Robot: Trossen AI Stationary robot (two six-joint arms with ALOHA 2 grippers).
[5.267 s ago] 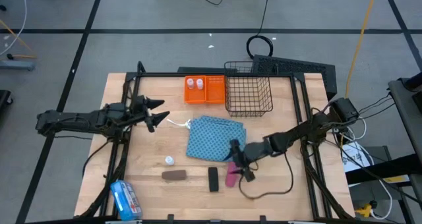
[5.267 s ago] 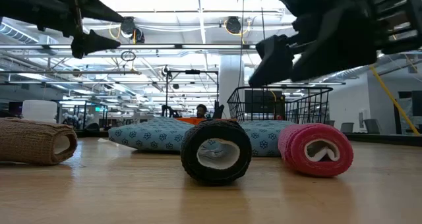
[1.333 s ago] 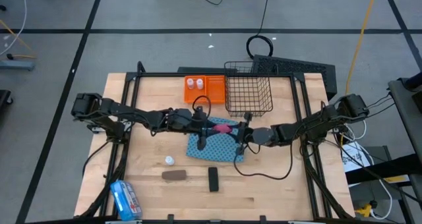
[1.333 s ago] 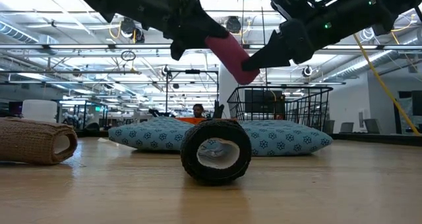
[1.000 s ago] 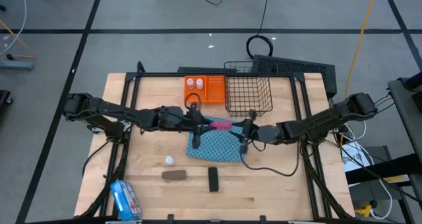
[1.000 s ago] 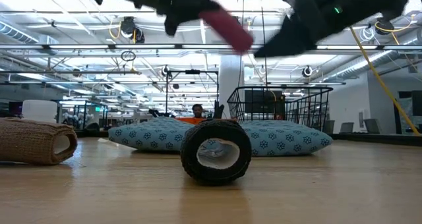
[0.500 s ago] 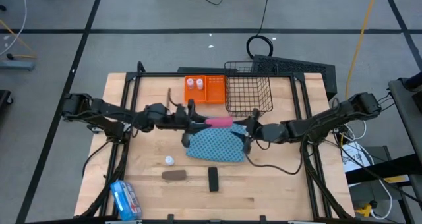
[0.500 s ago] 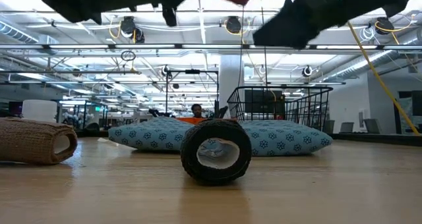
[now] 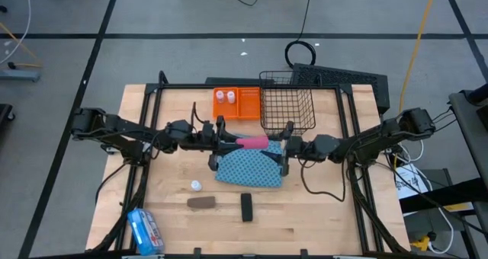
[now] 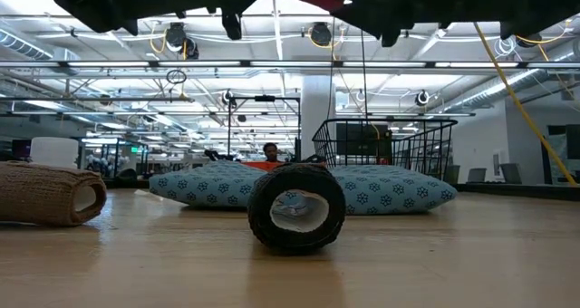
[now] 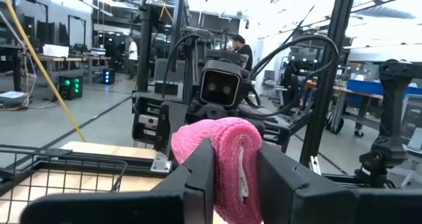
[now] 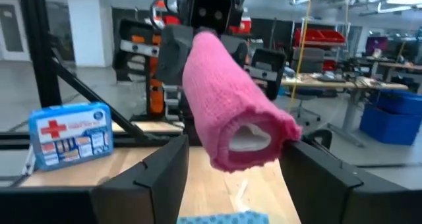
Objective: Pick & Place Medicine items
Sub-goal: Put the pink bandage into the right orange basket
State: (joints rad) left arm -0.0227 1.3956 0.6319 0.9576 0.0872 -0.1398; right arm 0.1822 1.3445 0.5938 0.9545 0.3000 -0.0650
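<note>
- The left claw (image 9: 231,141) is clamped tight on one end of the pink roll (image 9: 252,142); in the left wrist view its two dark fingers (image 11: 198,178) press the roll (image 11: 223,159) from both sides.
- The roll is held in the air above the far edge of the blue patterned cloth (image 9: 248,167), lying level and pointing toward the right arm.
- The right claw (image 9: 285,145) faces it from the other end with its jaws spread wide; in the right wrist view the roll (image 12: 231,112) sits between them with a gap showing only on the left.
- On the desk (image 9: 320,217) near the front edge lie the brown roll (image 9: 201,203) and, just beside it, the black roll (image 9: 246,206); a small white bottle (image 9: 196,186) stands a little further in.
- Two more white bottles (image 9: 224,97) sit in the orange tray (image 9: 248,105) at the far side, which is next to the wire basket (image 9: 288,110).
- A blue and white packet (image 9: 144,230) lies at the front left corner.
- From desk height, the black roll (image 10: 296,208) is nearest and the brown roll (image 10: 50,193) lies off to one side.
</note>
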